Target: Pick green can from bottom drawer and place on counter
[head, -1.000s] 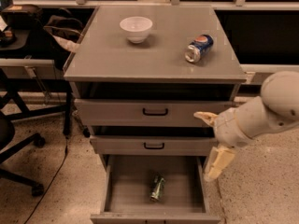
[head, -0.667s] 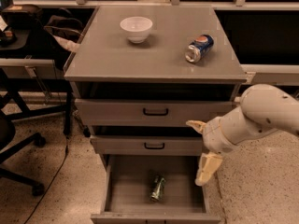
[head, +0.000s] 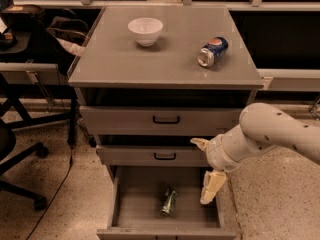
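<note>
Gripper: the gripper (head: 199, 171) sits at lower right of centre, in front of the cabinet's right side, on a thick cream arm (head: 270, 134) entering from the right edge.
Fingers: spread wide and holding nothing. One pale finger (head: 200, 143) points left at the level of the middle drawer, the other (head: 212, 186) hangs down over the right edge of the bottom drawer.
Green can: the green can (head: 168, 201) lies on its side on the drawer floor, right of centre, to the left of the lower finger and apart from it.
Bottom drawer: the bottom drawer (head: 116, 200) is pulled out at the bottom of the frame.
Upper drawers: the top drawer (head: 125, 120) and the middle drawer (head: 130, 155) are both slightly ajar, each with a black handle.
Counter: the counter (head: 150, 61) fills the upper middle of the frame. A white bowl (head: 145, 30) stands toward its back left, and a blue-and-red can (head: 212, 51) lies on its side toward the right.
Surroundings: an office chair base (head: 15, 159) on the speckled floor at far left.
</note>
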Robot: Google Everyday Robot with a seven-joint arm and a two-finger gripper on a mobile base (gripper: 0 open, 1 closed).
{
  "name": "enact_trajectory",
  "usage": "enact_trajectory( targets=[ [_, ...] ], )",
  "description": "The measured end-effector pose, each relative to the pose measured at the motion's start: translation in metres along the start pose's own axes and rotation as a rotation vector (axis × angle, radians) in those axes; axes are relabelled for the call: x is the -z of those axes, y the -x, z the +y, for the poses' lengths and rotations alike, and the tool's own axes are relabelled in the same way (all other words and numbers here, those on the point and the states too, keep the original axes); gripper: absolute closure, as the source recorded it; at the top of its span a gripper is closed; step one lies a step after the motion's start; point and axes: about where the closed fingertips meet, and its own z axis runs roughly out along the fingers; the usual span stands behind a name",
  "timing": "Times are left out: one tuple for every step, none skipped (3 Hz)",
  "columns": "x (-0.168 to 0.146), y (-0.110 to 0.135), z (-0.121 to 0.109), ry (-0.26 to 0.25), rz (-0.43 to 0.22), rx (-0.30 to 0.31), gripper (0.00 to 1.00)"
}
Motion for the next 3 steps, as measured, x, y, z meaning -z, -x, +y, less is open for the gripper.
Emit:
enact_trajectory(
  targets=[
    [-0.022,-0.019,-0.003,0.000,-0.045,-0.134,0.00],
    [-0.058,-0.059,-0.007,-0.031,-0.082,-0.436,0.00],
    [-0.092,-0.097,-0.003,-0.040,-0.087,-0.720,0.00]
  ],
)
